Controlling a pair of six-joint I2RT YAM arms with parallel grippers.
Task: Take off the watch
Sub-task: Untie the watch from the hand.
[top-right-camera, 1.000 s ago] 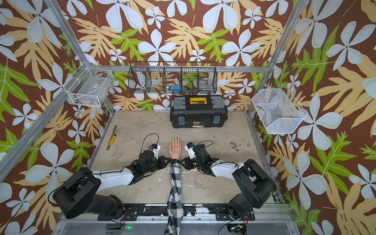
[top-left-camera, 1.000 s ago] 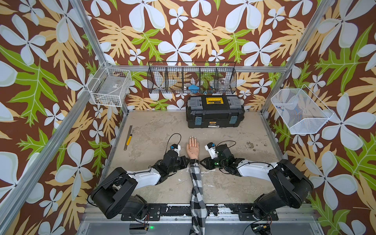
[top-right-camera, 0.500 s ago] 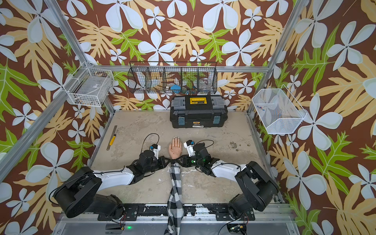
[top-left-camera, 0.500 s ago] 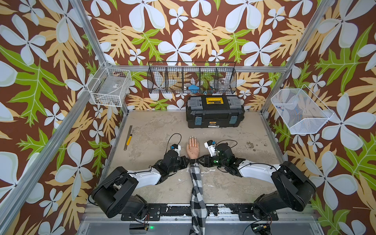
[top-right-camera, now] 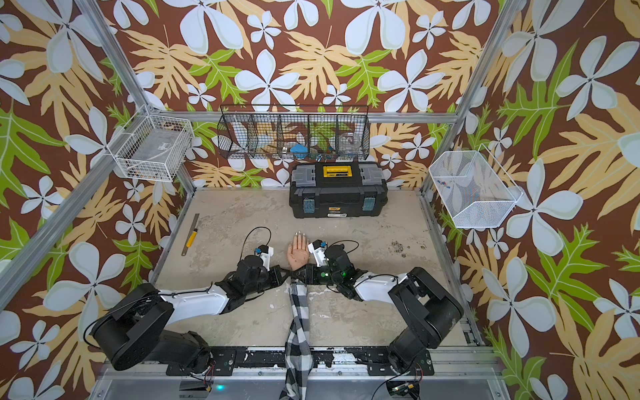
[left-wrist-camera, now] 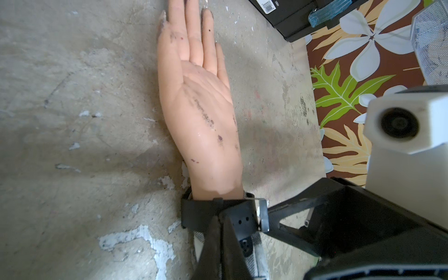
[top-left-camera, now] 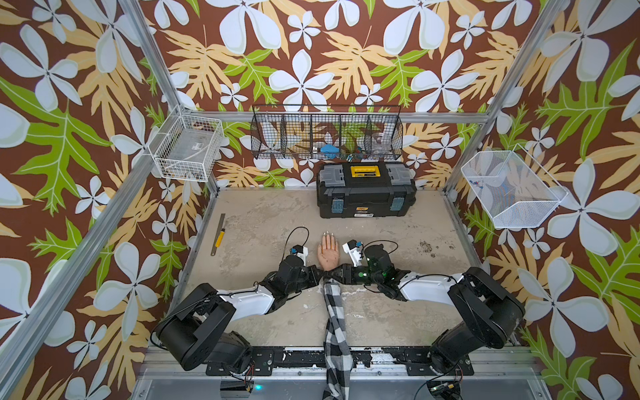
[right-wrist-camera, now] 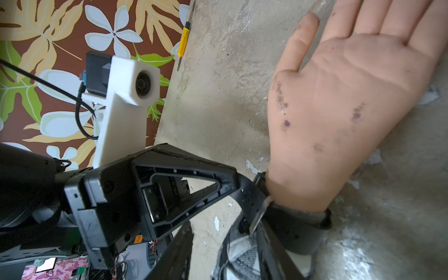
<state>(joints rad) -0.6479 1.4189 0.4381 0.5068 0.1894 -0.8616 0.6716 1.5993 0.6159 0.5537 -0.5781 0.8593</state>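
Fully closed, left hand (left-wrist-camera: 221, 219) pinches the watch (left-wrist-camera: 200, 214) strap.

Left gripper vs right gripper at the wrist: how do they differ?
The left gripper is shut, pinching the watch strap; the right gripper has jaws apart, one finger against the strap. Left reaches in from the thumb side of the mannequin hand, right from the other. Both sit low at the wrist.
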